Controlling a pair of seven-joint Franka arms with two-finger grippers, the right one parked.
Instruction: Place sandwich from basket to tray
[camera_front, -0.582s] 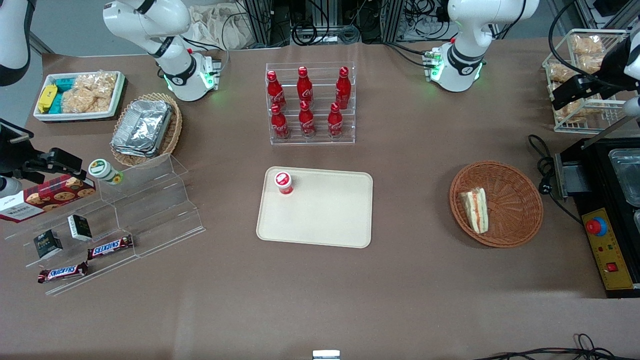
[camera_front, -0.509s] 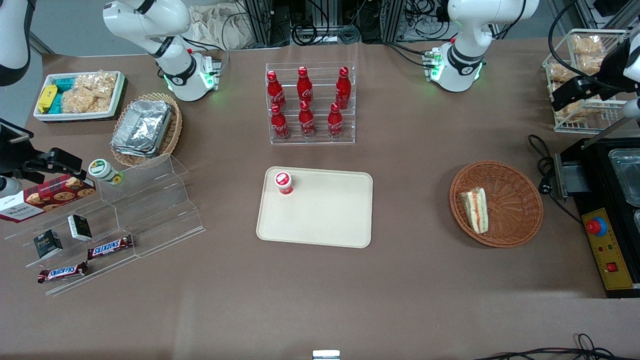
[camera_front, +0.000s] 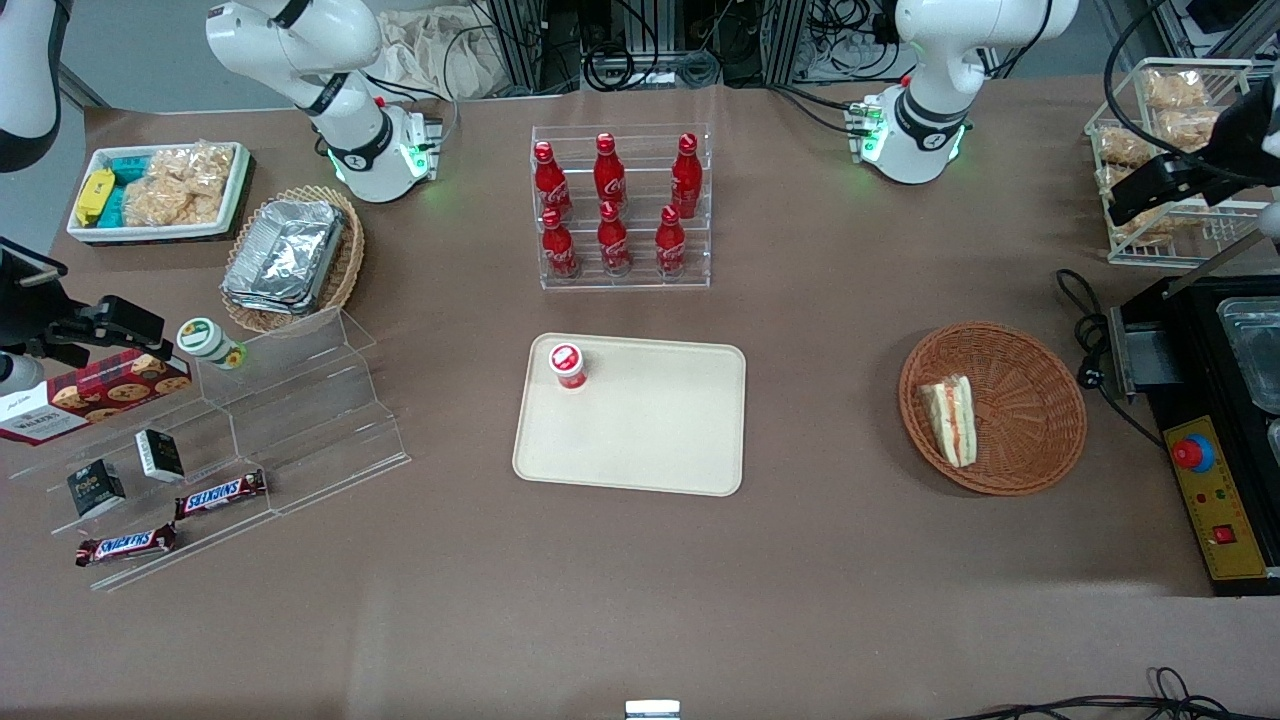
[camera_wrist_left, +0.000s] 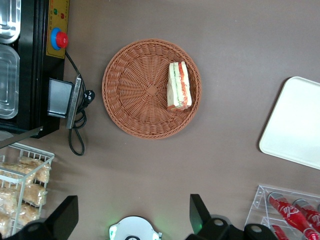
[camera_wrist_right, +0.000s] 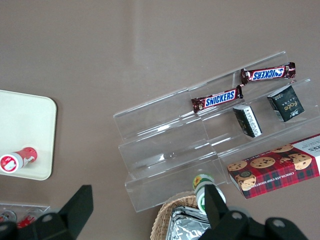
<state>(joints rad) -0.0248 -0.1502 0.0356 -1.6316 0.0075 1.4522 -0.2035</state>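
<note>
The sandwich (camera_front: 950, 420) (camera_wrist_left: 178, 86), a white-bread wedge with orange and green filling, lies in the reddish-brown wicker basket (camera_front: 1030, 400) (camera_wrist_left: 135, 95), against the rim nearest the tray. The cream tray (camera_front: 650, 430) (camera_wrist_left: 297, 125) lies at mid-table with a small red-capped bottle (camera_front: 567, 364) on one corner. My left gripper (camera_front: 1140, 195) (camera_wrist_left: 132, 214) hangs high over the working arm's end of the table, farther from the front camera than the basket. It is open, fingers (camera_wrist_left: 197, 212) wide apart and empty.
An acrylic rack of red bottles (camera_front: 623, 205) stands farther from the front camera than the tray. A wire rack of snack bags (camera_front: 1175, 150) is beside my gripper. A black appliance (camera_front: 1220, 400) with a cable (camera_front: 1085, 310) sits beside the basket.
My left gripper has shifted slightly near the wire rack. The sandwich, basket and tray have not moved.
</note>
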